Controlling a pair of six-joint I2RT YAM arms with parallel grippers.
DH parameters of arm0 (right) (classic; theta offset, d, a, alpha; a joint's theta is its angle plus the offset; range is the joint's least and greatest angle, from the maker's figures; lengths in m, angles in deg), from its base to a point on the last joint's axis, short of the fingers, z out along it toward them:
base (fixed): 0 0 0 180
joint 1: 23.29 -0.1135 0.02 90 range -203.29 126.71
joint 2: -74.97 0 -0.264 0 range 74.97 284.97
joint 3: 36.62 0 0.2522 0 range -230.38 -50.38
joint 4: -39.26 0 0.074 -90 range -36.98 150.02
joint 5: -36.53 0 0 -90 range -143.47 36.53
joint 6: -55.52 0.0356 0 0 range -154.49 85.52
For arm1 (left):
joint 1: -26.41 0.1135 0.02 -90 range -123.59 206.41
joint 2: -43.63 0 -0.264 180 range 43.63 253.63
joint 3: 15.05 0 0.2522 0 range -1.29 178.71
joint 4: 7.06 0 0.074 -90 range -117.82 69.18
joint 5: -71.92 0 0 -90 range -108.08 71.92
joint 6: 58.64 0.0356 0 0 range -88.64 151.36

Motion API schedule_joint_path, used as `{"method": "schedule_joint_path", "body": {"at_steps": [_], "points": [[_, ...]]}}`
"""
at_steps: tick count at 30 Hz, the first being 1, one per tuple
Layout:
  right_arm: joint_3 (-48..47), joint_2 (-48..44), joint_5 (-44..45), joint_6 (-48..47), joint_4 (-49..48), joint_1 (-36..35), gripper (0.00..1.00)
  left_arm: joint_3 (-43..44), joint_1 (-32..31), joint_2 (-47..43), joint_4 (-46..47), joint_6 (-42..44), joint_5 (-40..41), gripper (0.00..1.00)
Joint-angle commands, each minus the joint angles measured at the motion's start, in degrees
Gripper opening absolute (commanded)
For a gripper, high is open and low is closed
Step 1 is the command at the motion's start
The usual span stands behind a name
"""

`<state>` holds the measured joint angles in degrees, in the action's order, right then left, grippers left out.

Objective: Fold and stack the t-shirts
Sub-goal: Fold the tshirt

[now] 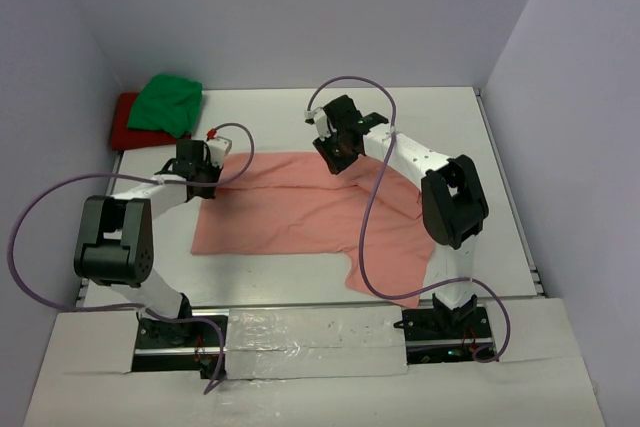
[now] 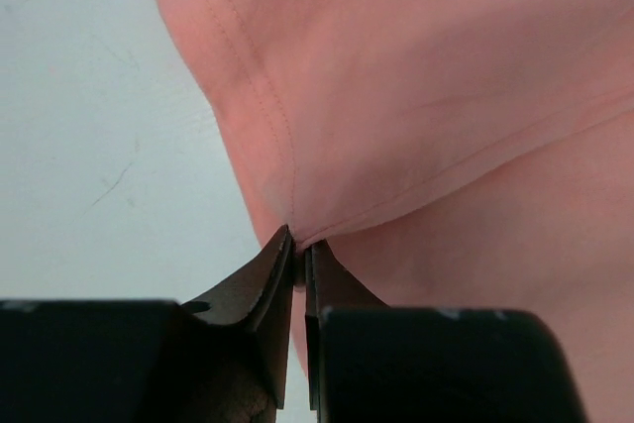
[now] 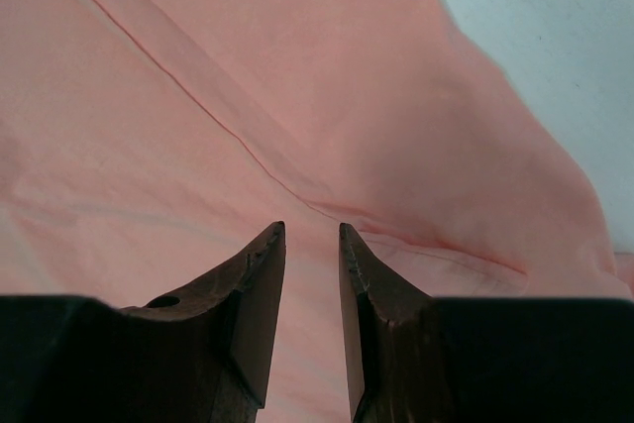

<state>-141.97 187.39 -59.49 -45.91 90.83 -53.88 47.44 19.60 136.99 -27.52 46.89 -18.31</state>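
The pink shirt (image 1: 290, 212) lies spread out mostly flat in the middle of the worktop (image 1: 440, 117). The green shirt (image 1: 168, 102) is bunched on top of the red shirt (image 1: 122, 127) in the far left corner.

The left gripper (image 2: 299, 243) is clamped shut on a small pinch of the pink shirt at its far left edge, right by the stitched hem (image 2: 253, 76). The right gripper (image 3: 312, 230) sits over the shirt's far edge with its jaws partly apart, and I can't see any cloth caught between them.

It's thin, floppy cotton, so I'd guess it weighs almost nothing but sags and drags. Probably best to grab doubled seams or corners, one with each gripper, and lift both evenly, or the fold goes crooked.
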Motion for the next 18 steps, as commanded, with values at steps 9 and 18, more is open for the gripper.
{"method": "schedule_joint_path", "body": {"at_steps": [9, 18], "points": [[-0.2, -1.7, -1.8, 0.1, 1.2, 0.4, 0.36, -0.7, 1.6, -5.0, 1.4, 2.8, 6.3, 0.16], [-2.1, -1.7, -0.5, -0.9, 3.4, 0.4, 0.38, -2.4, 2.4, -4.3, 0.9, 2.6, 3.3, 0.99]]}}
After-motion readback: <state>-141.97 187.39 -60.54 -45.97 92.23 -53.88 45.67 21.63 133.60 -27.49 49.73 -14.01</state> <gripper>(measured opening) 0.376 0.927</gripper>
